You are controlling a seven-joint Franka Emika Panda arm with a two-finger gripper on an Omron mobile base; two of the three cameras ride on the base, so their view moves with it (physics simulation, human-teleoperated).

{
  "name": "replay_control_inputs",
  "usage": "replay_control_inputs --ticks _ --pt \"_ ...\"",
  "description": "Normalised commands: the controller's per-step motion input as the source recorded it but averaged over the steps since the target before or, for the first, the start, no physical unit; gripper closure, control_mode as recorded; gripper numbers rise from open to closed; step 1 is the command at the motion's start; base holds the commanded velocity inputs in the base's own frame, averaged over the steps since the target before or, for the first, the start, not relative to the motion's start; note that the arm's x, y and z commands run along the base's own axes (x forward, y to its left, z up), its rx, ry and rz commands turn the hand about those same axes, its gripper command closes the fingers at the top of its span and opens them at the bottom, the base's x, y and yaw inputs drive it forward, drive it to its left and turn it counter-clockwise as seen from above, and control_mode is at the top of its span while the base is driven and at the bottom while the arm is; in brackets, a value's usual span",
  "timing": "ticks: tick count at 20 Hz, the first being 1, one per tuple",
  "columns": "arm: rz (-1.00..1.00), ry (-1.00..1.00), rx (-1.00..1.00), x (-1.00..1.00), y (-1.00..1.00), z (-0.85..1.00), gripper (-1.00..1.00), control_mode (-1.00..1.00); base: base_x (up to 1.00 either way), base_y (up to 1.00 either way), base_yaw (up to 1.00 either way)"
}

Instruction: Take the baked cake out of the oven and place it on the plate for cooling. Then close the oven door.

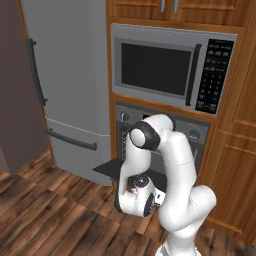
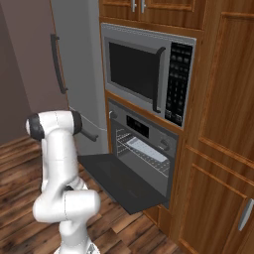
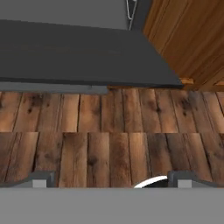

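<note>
- While the oven door [image 2: 121, 183] lies dropped flat, we see the oven [image 2: 144, 149] open below the microwave [image 2: 146, 69], with a pale flat thing on its wire rack [image 2: 146, 151]; we take that for the cake or its tray, though it is too small to tell.
- From the hand view, the door [image 3: 83, 57] spreads dark across the top, with plank floor [image 3: 109, 131] below.
- Our gripper [image 3: 109, 180] hangs low over the floor, just short of the door's front edge; its tips stand wide apart at the bottom corners, so we judge it open and holding nothing.
- No plate is to be seen, so the place to set the cake down is unknown to us.
- We judge the task barely begun: cake not yet fetched, door not yet shut.
- Risks from here:
  - Reaching in from this low could knock the hand or forearm against the door's edge.
  - A tilted or thin grip could let the cake slide off the rack.
  - Shutting the door first would trap the cake inside.
- To the left stands the fridge [image 1: 65, 85]; a wide swing could brush it.
</note>
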Motion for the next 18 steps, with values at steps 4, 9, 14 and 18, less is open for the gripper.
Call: replay_control_inputs --ticks 4,9,14,18 --pt "-0.04 -0.11 -0.12 0.61 0.84 -0.53 -1.00 -1.00 0.00 0.00 0.00" --pt "-0.12 -0.10 -0.10 0.58 0.86 -0.56 -1.00 -1.00 0.00 0.00 0.00" --pt "-0.21 -0.17 -0.31 0.63 0.54 -0.94 -1.00 -1.00 0.00 0.00 0.00" --pt "-0.15 -0.25 -0.35 0.60 0.09 -0.91 -1.00 -1.00 0.00 0.00 0.00"
